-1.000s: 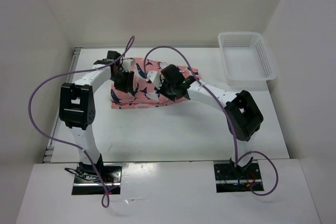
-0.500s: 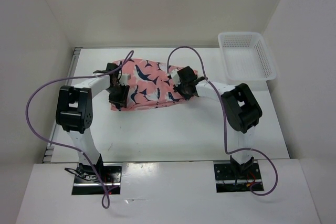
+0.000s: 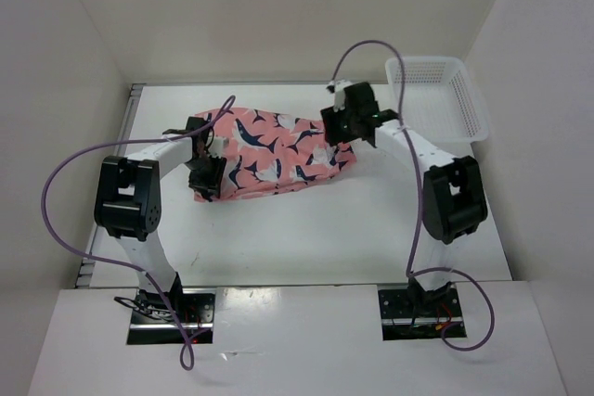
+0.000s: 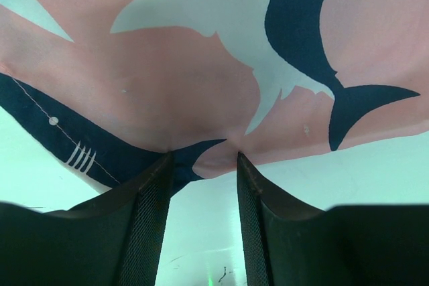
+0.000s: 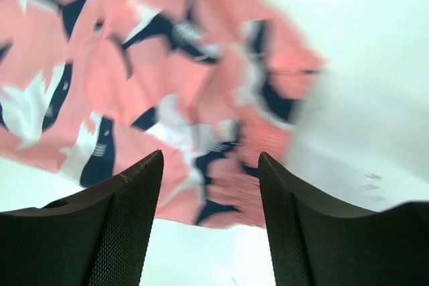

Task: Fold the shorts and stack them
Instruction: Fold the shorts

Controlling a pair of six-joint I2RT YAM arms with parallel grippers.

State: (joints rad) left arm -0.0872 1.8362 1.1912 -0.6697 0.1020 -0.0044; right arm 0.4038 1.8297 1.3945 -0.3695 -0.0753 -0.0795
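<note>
The shorts [image 3: 274, 147], salmon pink with navy-and-white sharks, lie as a folded, slightly rumpled band across the back middle of the table. My left gripper [image 3: 206, 179] is low at their near-left corner. In the left wrist view it [image 4: 201, 159] stands open, its tips touching the hem of the shorts [image 4: 201, 65], with bare table between the fingers. My right gripper [image 3: 342, 125] hangs above the shorts' right end. In the blurred right wrist view it [image 5: 209, 159] is open and empty, the shorts [image 5: 167, 85] lying below and beyond it.
A white mesh basket [image 3: 425, 62] stands at the back right corner, just behind the right arm. White walls close in the table at the left, back and right. Purple cables loop over both arms.
The right gripper opened, let go of the fabric, and rose toward the back right. The shorts now lie flatter and stretched further right. The left gripper shifted slightly nearer at the left corner.
</note>
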